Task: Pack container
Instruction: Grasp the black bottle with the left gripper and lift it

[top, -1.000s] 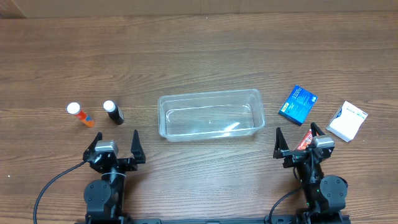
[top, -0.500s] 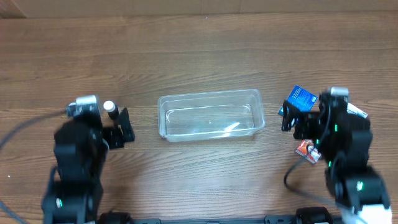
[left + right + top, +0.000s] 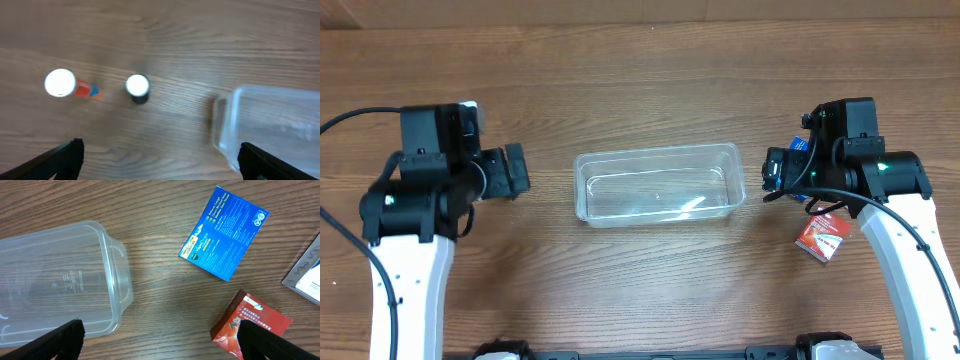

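Observation:
The container, a clear empty tub, lies mid-table. It also shows in the left wrist view and the right wrist view. My left gripper is open and empty, above the table left of the container. Ahead of it stand an orange bottle and a black bottle, both white-capped. My right gripper is open and empty just right of the container. A blue box and a red packet lie near it; the packet touches nothing.
A white box lies at the far right, hidden under my right arm in the overhead view. Both bottles are hidden under my left arm there. Bare wood lies behind and in front of the container.
Both arms have moved forward from the table's front edge, the left also lifting. The left now hovers over the bottles, the right over the blue and white boxes. Both grippers stay open.

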You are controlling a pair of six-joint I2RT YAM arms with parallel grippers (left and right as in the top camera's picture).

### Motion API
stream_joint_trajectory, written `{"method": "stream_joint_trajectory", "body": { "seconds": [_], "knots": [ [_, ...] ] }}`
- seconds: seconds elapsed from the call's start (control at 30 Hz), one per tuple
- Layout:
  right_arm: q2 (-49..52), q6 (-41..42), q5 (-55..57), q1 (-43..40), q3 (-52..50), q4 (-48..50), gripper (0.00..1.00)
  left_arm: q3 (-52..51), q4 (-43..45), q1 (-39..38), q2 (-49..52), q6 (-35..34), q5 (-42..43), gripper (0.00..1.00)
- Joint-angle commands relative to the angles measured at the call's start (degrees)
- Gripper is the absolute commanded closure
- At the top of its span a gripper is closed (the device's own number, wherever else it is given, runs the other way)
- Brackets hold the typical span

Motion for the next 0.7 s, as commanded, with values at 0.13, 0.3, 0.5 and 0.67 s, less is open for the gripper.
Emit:
{"method": "stream_joint_trajectory", "body": {
  "seconds": [0.13,0.3,0.5,0.67],
  "knots": [
    [-0.7,0.0,0.4,0.1,1.9,0.3,0.00,1.4,1.9,6.1,13.2,-1.2,0.6,0.00],
    [-0.7,0.1,0.4,0.1,1.9,0.3,0.00,1.4,6.6,6.0,21.6,0.1,1.2,0.00],
    [-0.7,0.0,0.4,0.1,1.9,0.3,0.00,1.4,10.4,6.0,29.5,0.1,2.1,0.01],
    [-0.7,0.0,0.4,0.1,1.9,0.3,0.00,1.4,11.3,5.8,31.8,0.1,2.1,0.12]
  ]
}}
